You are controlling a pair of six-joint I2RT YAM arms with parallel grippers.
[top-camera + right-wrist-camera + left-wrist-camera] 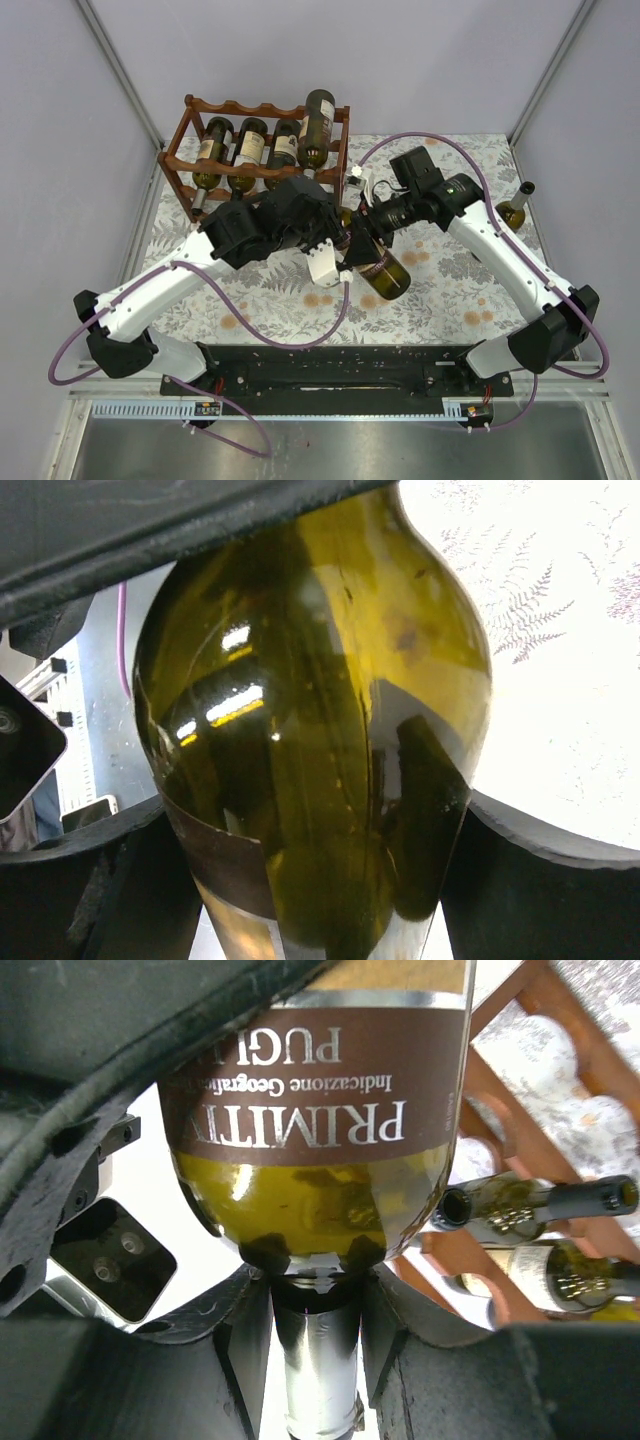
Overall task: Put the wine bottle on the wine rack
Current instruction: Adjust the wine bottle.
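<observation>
The left pincer (318,1332) is clamped on the neck of a Primitivo wine bottle (384,272); the right pincer (318,875) grips its body. A wine rack (262,108) stands at eleven o'clock on the floral tabletop (450,295).

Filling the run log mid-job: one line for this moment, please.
left hand: shut on wine bottle neck | right hand: clamps its body | wine bottle: mid-table, not yet on wine rack

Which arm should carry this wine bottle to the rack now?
Left: the left claw clamps the wine bottle by its neck, and the wine rack stands on that side; the right claw grips the body.
</observation>
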